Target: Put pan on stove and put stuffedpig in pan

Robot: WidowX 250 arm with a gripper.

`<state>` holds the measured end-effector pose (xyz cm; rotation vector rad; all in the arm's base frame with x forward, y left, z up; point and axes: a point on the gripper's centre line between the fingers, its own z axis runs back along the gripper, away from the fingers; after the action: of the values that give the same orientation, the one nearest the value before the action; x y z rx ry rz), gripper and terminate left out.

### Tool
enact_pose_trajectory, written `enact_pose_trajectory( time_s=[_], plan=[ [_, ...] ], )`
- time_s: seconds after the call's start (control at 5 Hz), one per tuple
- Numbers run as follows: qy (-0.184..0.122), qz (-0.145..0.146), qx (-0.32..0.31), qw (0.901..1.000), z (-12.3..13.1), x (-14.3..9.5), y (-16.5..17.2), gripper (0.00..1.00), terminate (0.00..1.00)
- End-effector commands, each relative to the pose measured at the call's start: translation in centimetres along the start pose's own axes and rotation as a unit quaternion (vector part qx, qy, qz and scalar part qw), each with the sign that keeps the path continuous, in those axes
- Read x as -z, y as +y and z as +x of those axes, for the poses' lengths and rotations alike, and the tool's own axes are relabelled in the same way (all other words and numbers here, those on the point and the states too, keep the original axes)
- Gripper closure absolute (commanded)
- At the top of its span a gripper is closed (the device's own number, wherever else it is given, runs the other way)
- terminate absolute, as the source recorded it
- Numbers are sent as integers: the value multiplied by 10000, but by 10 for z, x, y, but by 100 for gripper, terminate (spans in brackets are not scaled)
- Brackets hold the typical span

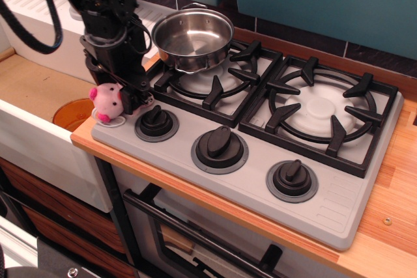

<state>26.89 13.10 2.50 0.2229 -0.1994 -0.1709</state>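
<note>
The gripper [127, 99] is pinching the pig [107, 101] at the stove's [339, 206] corner, readying it for the pan [193, 36] waiting on the grate.

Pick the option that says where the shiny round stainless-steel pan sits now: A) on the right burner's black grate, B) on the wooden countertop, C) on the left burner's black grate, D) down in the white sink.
C: the shiny round stainless-steel pan rests on the rear part of the left burner's black grate of the light grey stove, while the right grate is bare.
</note>
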Motion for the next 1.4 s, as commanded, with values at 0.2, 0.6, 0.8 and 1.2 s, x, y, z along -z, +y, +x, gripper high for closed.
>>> enact_pose_trajectory(
  time_s=[0.2,0.6,0.8,1.2],
  plan=[
    [753,249,24,9968,30,-68,16,100,0],
    [1035,227,235,9941,93,-100,18,100,0],
    [1063,218,272,9937,116,-103,12,100,0],
    [809,47,358,9961,129,-93,-3,0,0]
  ],
)
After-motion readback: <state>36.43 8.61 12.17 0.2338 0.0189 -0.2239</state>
